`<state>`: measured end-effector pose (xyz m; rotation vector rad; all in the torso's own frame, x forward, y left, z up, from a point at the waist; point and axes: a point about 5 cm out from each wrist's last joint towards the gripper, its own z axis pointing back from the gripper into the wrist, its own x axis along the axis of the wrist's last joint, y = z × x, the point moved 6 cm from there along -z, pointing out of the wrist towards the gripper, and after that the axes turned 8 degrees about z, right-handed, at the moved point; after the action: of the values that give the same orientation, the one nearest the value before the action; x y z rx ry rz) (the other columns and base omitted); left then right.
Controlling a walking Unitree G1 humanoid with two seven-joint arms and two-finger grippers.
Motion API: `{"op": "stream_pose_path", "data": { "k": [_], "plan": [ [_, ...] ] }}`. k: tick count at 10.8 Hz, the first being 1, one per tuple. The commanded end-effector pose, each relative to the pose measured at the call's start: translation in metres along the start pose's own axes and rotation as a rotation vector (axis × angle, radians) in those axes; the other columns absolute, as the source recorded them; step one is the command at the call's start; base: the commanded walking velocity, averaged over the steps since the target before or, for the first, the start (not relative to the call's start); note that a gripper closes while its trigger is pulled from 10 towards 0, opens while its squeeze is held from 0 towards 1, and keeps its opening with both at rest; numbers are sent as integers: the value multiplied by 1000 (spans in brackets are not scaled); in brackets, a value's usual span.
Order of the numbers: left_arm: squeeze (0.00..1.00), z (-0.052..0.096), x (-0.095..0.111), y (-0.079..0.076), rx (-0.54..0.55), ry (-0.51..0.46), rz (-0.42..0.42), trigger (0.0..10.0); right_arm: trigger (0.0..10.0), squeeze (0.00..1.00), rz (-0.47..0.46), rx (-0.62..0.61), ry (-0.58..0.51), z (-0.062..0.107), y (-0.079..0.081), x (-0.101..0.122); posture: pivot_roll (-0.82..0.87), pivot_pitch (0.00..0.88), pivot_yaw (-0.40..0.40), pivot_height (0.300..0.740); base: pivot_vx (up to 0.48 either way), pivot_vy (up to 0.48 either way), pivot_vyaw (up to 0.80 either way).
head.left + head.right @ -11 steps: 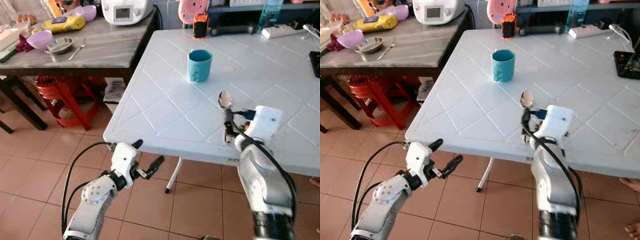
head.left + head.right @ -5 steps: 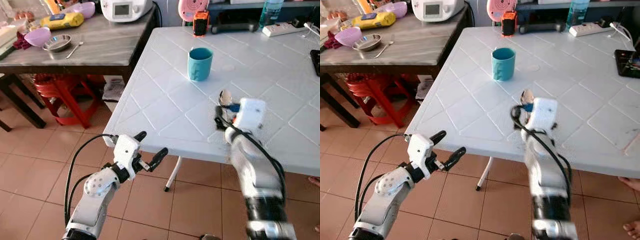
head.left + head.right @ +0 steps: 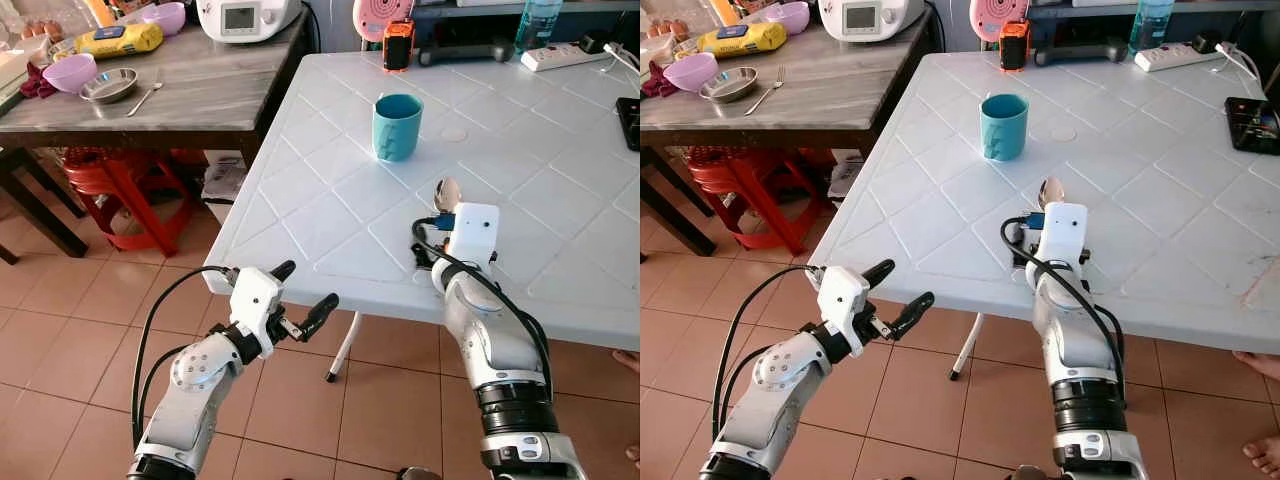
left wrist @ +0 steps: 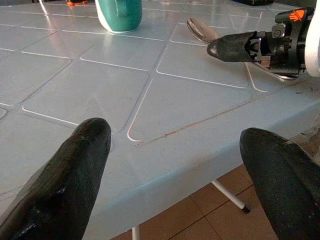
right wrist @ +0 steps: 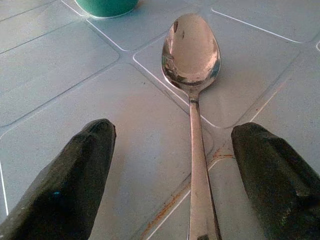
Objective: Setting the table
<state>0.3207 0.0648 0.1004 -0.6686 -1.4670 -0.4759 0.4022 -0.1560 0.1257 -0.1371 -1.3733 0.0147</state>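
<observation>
Now one spoon (image 5: 192, 60), one cup (image 3: 397, 126); right pincer (image 5: 170, 170), left pincer (image 4: 175, 165) both apart.

Two silver arms with white wrist blocks and black-fingered tools

Against the white worktop (image 3: 330, 200), each arm is a run of rounded silver-grey shells, with a round cap bearing a small dark centre screw at the left arm's joint below the worktop's near edge. A boxy white housing sits at each wrist. The right arm carries a ribbed black collar lower down, thick black cables looping along its side, and a small blue part just under its white block. Black cables also arc off the left arm. The left tool (image 3: 306, 293) has two long, rounded matte-black fingers (image 4: 75, 170); the right tool (image 5: 175, 170) has the same.
</observation>
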Motion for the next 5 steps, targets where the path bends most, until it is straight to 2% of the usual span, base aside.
{"op": "stream_pose_path", "data": {
  "k": [1, 2, 3, 5],
  "plan": [
    [0, 1, 2, 1, 5, 4, -10, 10000, 314, 0, 22, 2, 87, 0, 4, -21, -128, 141, 129, 740, 0, 0, 0],
    [0, 0, 3, 0, 0, 0, -9, 10000, 275, 0, 26, -21, 133, 1, -3, -33, -130, 140, 129, 740, 0, 0, 0],
    [0, -1, 3, -1, -1, -2, -12, 10000, 0, 0, 104, -80, 173, 2, -19, -46, -133, 138, 127, 740, 0, 0, 0],
    [0, -1, 3, 0, 0, -1, -13, 10000, 0, 0, 127, -66, 222, 5, -24, -62, -136, 138, 125, 740, 0, 0, 0]
  ]
}}
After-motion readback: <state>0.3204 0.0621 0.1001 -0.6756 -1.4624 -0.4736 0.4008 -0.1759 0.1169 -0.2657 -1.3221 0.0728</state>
